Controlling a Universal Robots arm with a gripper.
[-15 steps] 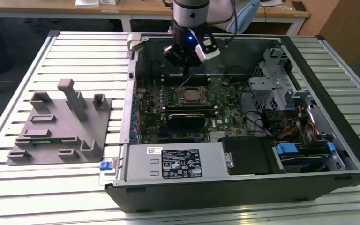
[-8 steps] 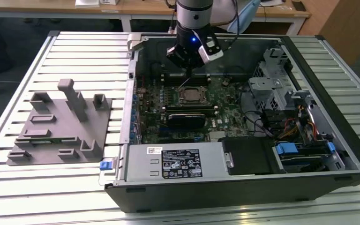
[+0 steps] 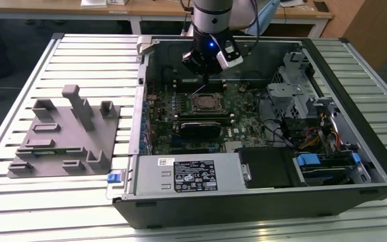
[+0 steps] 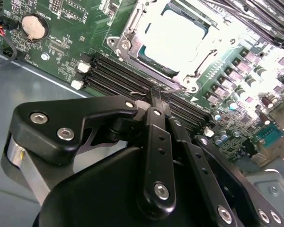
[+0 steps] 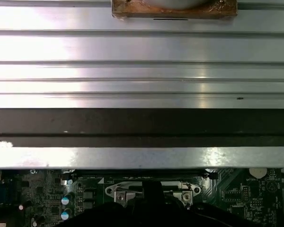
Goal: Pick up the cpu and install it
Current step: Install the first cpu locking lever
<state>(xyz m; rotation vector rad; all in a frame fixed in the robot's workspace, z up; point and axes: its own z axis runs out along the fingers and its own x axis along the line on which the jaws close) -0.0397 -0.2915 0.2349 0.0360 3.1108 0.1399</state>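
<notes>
With the cpu (image 4: 173, 35) already sitting in the socket (image 4: 165, 45), upper centre of the second wrist view, you're at the tail of the install step. Gripper (image 4: 157, 97) hangs just above the socket edge, pinched narrow, holding nothing. Check seating before backing off.

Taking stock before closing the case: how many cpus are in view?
1. The cpu lies in the socket, beyond the gripper in the second wrist view. Others may be hidden.
</notes>
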